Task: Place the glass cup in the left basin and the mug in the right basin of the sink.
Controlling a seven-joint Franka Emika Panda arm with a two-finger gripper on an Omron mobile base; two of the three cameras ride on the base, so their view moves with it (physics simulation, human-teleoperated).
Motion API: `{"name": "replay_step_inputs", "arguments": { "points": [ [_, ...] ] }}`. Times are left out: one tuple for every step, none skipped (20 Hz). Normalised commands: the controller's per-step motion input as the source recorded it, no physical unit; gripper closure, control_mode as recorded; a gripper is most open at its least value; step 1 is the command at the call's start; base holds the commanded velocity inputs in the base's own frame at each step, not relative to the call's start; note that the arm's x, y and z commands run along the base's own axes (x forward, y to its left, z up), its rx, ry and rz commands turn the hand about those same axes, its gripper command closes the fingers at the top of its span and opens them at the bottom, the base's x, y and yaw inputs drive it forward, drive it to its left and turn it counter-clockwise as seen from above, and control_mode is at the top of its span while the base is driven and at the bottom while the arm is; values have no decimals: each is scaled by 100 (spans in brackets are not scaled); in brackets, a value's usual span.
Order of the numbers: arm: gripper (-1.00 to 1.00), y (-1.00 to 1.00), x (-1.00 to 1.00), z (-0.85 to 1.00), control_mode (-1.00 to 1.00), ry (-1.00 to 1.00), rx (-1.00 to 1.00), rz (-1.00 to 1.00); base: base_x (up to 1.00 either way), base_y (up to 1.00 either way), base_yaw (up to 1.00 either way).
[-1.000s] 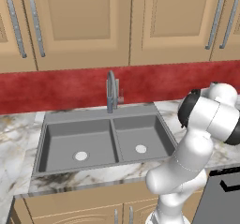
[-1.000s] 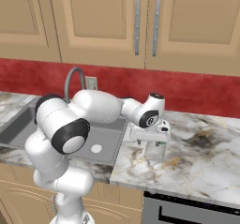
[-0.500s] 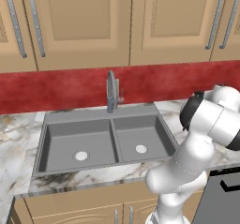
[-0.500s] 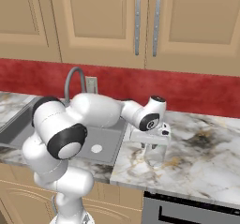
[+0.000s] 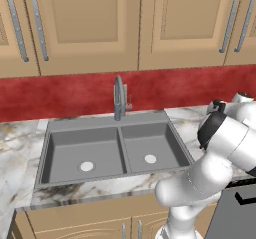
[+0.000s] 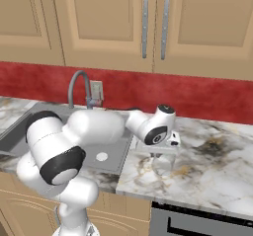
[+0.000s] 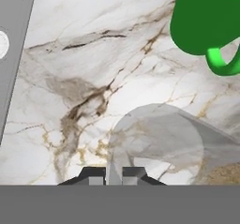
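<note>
The glass cup [image 7: 159, 143] stands on the marble counter right of the sink, clear and upright. My gripper [image 7: 115, 174] is down on it, its two tips close together astride the cup's near wall, shut on it. From the right base view the gripper [image 6: 162, 156] sits on top of the glass cup [image 6: 163, 165]. The green mug [image 7: 206, 21] stands on the counter a little beyond the cup, apart from it, handle toward the cup. The sink has its left basin [image 5: 85, 150] and right basin [image 5: 150, 143] bare, each with a pale drain.
The curved faucet [image 5: 118, 98] rises behind the sink's divider. The sink's right edge [image 7: 16, 54] lies left of the cup in the hand view. A red backsplash and wooden cabinets back the counter. A dark appliance front [image 6: 197, 222] sits below the counter.
The hand has sunk a little onto the glass cup. The cup, the mug and the base have stayed in place.
</note>
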Motion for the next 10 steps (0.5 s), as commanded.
{"name": "replay_step_inputs", "arguments": {
  "points": [
    [100, 12, -21, 15, -100, -3, -2, 0, 0, 0, 0],
    [100, 21, -20, 18, -100, 0, 0, 0, 0, 0, 0],
    [100, 23, -22, 25, -100, 0, 0, 0, 0, 0, 0],
    [100, 24, -25, 26, -100, 0, 0, 0, 0, 0, 0],
    [100, 28, -26, 27, -100, 0, 0, 0, 0, 0, 0],
    [100, 28, -24, 29, -100, 0, -2, 0, 0, 0, 0],
    [100, 28, -19, 30, -100, 0, -5, 0, 0, 0, 0],
    [100, 28, -17, 33, -100, 0, -5, 0, 0, 0, 0],
    [100, 29, -16, 33, -100, 0, -8, 0, 0, 0, 0],
    [100, 29, -15, 40, -100, 0, -11, 0, 0, 0, 0]
  ]
}}
